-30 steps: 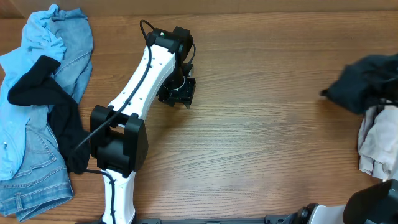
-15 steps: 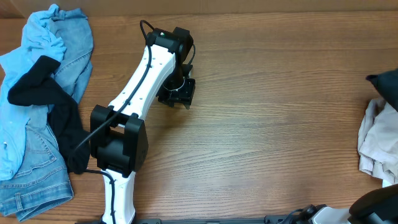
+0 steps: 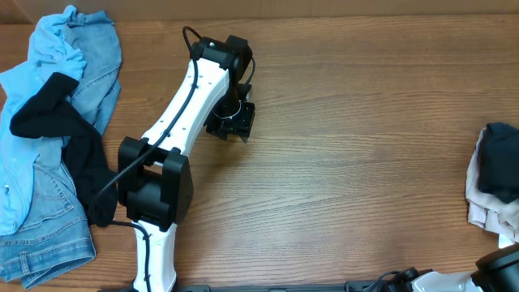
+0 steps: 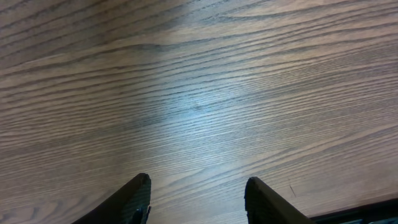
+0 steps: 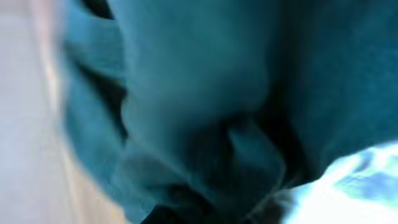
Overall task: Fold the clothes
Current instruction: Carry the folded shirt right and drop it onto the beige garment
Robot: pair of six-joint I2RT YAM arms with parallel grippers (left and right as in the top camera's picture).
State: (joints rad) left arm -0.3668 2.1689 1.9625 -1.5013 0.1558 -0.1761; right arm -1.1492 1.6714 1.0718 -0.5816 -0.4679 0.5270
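Note:
A dark black garment (image 3: 501, 162) lies bunched at the table's right edge on an off-white piece (image 3: 485, 209). It fills the blurred right wrist view (image 5: 205, 106), with a pale patch (image 5: 354, 180) at the lower right. My right gripper's fingers are hidden there and do not show in the overhead view. Light-blue denim (image 3: 73, 49) and another black piece (image 3: 77, 154) are heaped at the far left. My left gripper (image 3: 231, 122) hangs over bare wood in the middle-left, open and empty (image 4: 198, 180).
The wooden table (image 3: 357, 122) stretches between the two heaps. My left arm (image 3: 174, 113) runs from its base at the front left up to the gripper. Part of my right arm's base (image 3: 499, 272) shows at the front right corner.
The dark garment at the right moved further right, went almost out of view, and now lies lower on the off-white piece. The left arm has not moved.

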